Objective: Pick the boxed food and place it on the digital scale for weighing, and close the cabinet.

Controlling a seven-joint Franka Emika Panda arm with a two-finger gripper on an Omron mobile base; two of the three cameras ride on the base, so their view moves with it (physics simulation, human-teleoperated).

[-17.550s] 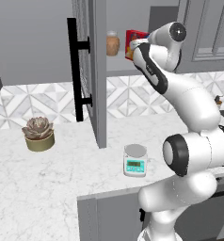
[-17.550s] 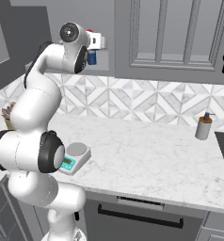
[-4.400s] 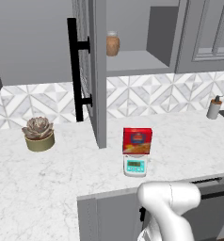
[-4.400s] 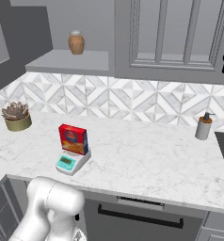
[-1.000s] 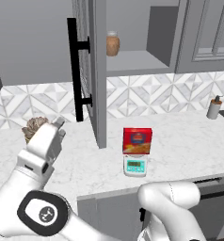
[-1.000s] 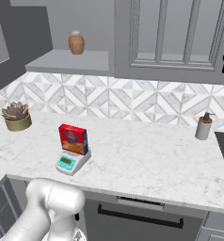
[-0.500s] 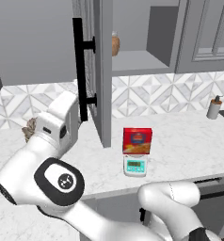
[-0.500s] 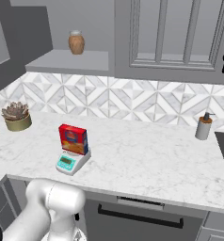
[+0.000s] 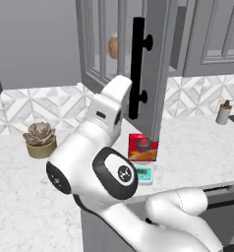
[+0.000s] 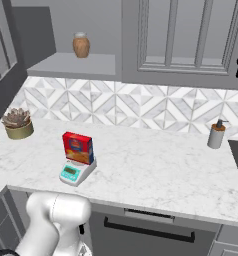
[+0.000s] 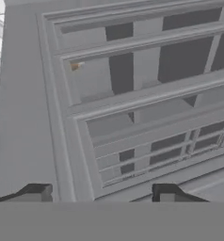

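Note:
The red boxed food (image 9: 142,147) (image 10: 78,148) stands upright on the digital scale (image 9: 144,174) (image 10: 75,172) near the counter's front edge. The cabinet's glass-paned door (image 9: 156,64) with its black bar handle (image 9: 137,69) is partly swung out over the counter. In the right base view the door (image 10: 1,55) shows at the left edge. My hand (image 9: 109,103) is up against the door's outer face, left of the handle. In the hand view my gripper (image 11: 102,193) is open, its fingertips (image 11: 38,192) wide apart and close to the glass panes (image 11: 147,84), holding nothing.
A brown jar (image 10: 81,45) sits on the open cabinet shelf (image 10: 71,64). A potted succulent (image 9: 39,139) (image 10: 17,123) stands at the counter's left. A soap dispenser (image 9: 222,113) (image 10: 217,135) stands at the right by the backsplash. My arm's large white links (image 9: 94,172) fill the foreground.
The arm has swung up on the left and reached the door. The door with its black handle has swung to the right, toward the cabinet. Box and scale have not moved.

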